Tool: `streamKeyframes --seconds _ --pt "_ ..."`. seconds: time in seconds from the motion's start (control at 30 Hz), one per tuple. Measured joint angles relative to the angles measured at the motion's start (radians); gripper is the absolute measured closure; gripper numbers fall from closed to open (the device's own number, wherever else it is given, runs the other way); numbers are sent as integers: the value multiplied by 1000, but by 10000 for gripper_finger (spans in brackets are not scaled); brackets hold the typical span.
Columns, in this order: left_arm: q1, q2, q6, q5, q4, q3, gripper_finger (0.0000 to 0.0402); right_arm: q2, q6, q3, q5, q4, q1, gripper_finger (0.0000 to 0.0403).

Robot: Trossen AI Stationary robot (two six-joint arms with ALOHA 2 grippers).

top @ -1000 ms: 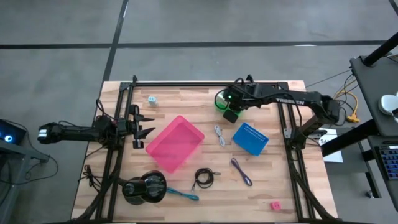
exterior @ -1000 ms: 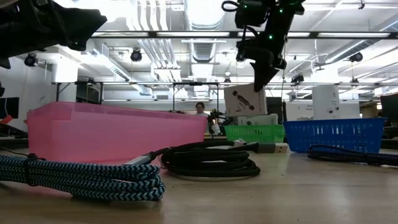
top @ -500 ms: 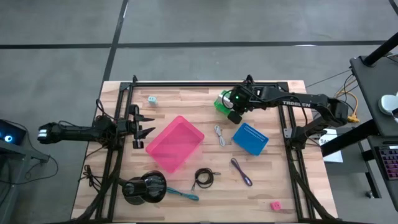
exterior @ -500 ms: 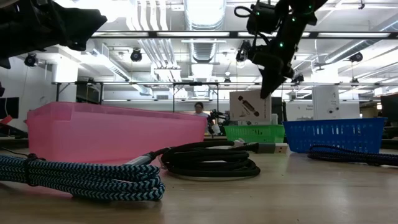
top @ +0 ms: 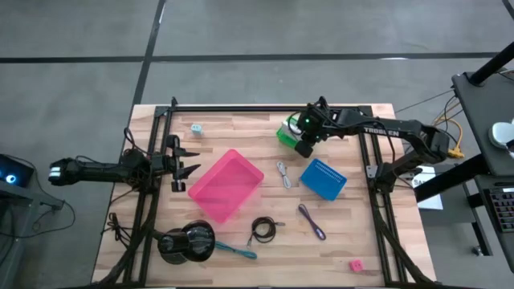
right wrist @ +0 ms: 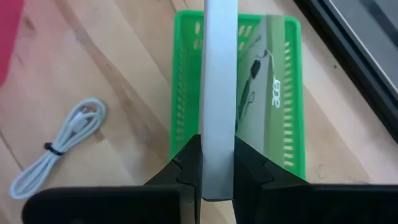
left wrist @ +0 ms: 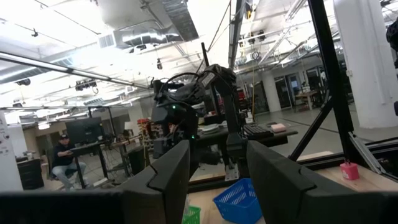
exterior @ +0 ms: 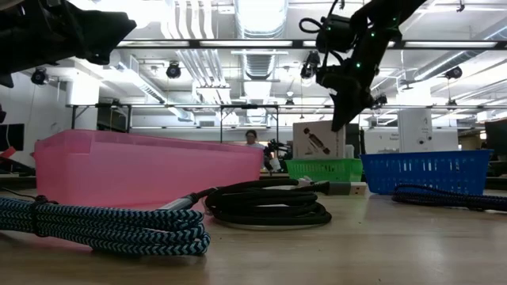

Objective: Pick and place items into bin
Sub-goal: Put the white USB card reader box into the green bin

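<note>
Jaws of the right gripper [right wrist: 219, 177] pinch a flat, seemingly cardboard box [right wrist: 219, 93] above the slatted green basket [right wrist: 186, 81].

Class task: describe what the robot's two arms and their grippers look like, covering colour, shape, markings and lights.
Both arms are dark, slim and jointed. The right arm bears white lettering along one link, and green lights glow near its gripper. The left gripper ends in two dark tapered fingers with flat inner faces; a white band shows at that arm's far end.
</note>
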Motion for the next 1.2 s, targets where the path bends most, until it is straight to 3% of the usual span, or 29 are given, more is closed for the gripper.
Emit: streamKeyframes --seconds 1.2 --pt "0 0 0 0 1 0 256 9 -46 -119 -91 145 -75 364"
